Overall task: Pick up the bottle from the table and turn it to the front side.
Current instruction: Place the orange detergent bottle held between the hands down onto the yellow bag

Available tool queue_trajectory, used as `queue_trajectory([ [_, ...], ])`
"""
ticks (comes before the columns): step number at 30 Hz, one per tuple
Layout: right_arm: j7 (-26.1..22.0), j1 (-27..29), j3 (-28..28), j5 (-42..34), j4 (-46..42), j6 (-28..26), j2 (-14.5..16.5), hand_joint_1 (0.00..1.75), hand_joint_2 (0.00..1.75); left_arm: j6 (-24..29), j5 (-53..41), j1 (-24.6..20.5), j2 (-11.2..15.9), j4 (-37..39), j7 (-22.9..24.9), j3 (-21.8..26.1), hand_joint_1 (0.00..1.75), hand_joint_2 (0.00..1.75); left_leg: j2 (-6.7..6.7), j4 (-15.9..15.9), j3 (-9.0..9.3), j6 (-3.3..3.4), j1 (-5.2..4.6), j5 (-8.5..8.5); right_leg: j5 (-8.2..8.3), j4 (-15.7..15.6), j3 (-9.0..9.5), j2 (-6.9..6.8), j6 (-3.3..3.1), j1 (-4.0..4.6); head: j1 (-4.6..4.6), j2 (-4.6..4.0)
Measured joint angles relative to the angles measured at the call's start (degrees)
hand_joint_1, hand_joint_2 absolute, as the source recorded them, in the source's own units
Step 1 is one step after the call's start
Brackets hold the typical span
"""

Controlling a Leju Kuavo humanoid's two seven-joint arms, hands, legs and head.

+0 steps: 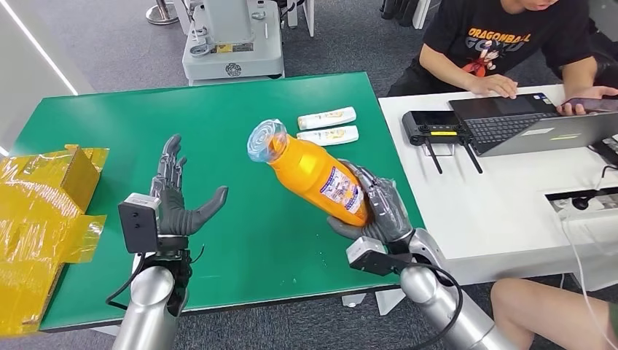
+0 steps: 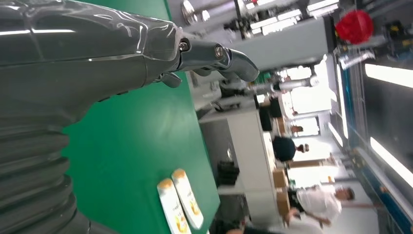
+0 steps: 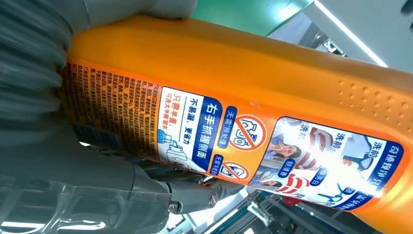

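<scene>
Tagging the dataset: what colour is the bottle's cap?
Clear, see-through plastic cap on the orange bottle; shows best in the head view.

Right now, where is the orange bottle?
In the head view the orange bottle is lifted above the green table, gripped at its base by the right hand, cap tilted up and to the left.

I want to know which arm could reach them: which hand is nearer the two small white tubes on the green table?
Right. The right hand, holding the orange bottle, sits just below the white tubes; the open left hand is farther across the table.
</scene>
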Motion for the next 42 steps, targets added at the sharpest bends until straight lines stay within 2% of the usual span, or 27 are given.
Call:
queue_trajectory([
  [6, -2.56, -4.02, 0.79, -1.21, 5.14, 1.23, 2.47, 1.75, 1.75, -8.98, 3.02, -2.78, 0.38, 0.35, 1.24, -0.67, 0.00, 1.75, 0.00, 0.01, 0.00, -0.03, 0.00, 0.03, 0.03, 0.01, 0.00, 0.01, 0.00, 0.00, 0.00, 0.00],
  [13, -3.93, -8.59, 1.73, -1.62, 11.48, 2.22, 6.37, 1.75, 1.75, -13.62, 5.23, -5.26, 0.49, 0.23, 4.61, -1.39, 0.00, 1.75, -0.01, 0.00, 0.00, -0.04, 0.01, 0.04, 0.02, 0.03, -0.01, 0.00, -0.01, 0.01, -0.01, 0.00],
  [18, -4.44, -10.56, 2.29, -2.17, 14.33, 2.18, 7.67, 1.75, 1.75, -16.30, 6.82, -6.02, 0.99, -0.12, 5.83, -2.26, 0.00, 1.75, -0.01, 0.00, 0.00, -0.04, 0.01, 0.04, 0.01, 0.03, -0.02, 0.00, -0.01, 0.01, 0.00, 0.00],
  [29, -4.85, -11.75, 2.86, -2.61, 16.19, 2.49, 8.55, 1.75, 1.75, -16.79, 7.44, -6.42, 1.73, -0.01, 5.65, -4.25, 0.00, 1.75, -0.01, 0.00, -0.01, -0.04, 0.01, 0.04, 0.02, 0.02, -0.02, 0.00, -0.01, 0.00, 0.00, 0.00],
  [42, -3.35, -18.47, 6.03, -2.97, 23.28, 5.86, 18.25, 1.75, 1.75, -11.24, 9.83, -7.74, 0.21, 2.17, 5.49, -5.02, 0.00, 1.75, 0.10, -0.01, -0.02, -0.07, 0.10, 0.04, 0.03, 0.07, -0.08, 0.15, -0.04, 0.07, 0.00, 0.00],
])
